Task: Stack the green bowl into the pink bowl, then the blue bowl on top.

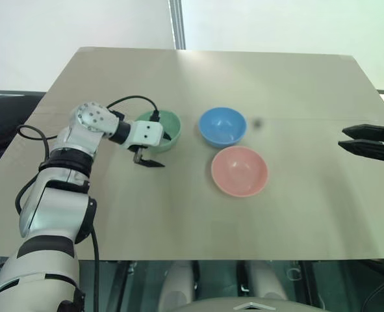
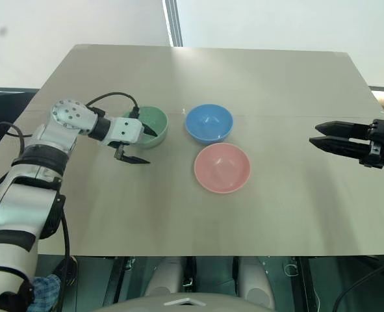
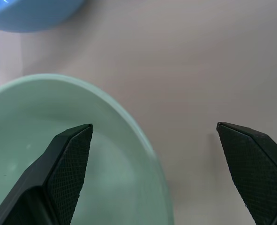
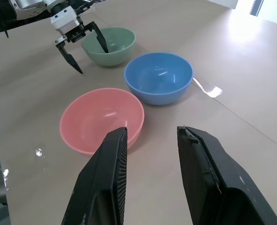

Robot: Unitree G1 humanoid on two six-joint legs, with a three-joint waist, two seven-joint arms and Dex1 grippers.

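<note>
L jaws wide, straddling smooth round green bowl (image 1: 167, 129) rim; R jaws part-open, empty.

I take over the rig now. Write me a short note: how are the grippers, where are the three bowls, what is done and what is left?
Left gripper: open, straddling the near rim of the green bowl, one finger inside, one outside; nothing gripped yet.
Right gripper: partly open, empty, held off to the right above the table.
Blue bowl and pink bowl sit apart, both empty.
Done: nothing stacked.
Left: green into pink, then blue on top.
</note>
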